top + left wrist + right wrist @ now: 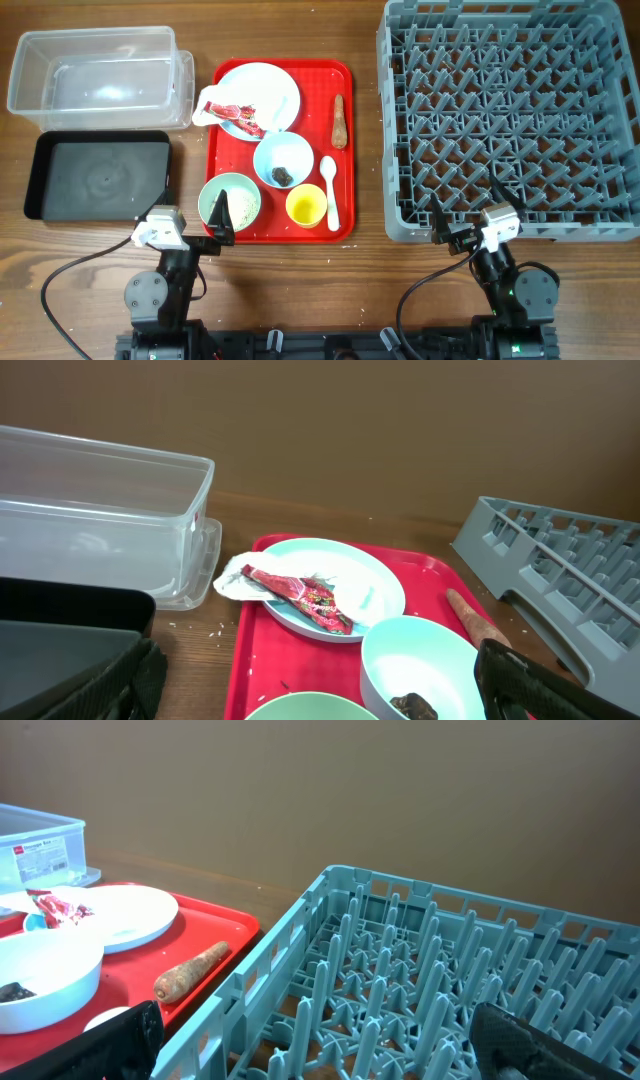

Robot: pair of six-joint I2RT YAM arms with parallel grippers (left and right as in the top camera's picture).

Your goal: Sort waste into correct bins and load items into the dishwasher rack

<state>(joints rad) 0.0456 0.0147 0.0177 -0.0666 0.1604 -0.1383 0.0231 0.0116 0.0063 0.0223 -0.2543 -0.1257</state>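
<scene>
The light blue plate on the red tray holds the crumpled red-and-white wrapper, which also shows in the left wrist view. The light blue bowl holds the small dark lump. The pale green bowl holds rice grains. The yellow cup, white spoon and brown food piece lie on the tray. The clear tub and black tray stand at the left, and the grey rack at the right. My left gripper is open beside the green bowl. My right gripper is open at the rack's front edge.
The flat red serving tray sits mid-table between the bins and the rack. Loose rice grains lie on the wood next to its left edge. Both arm bases and their cables are at the front edge of the table.
</scene>
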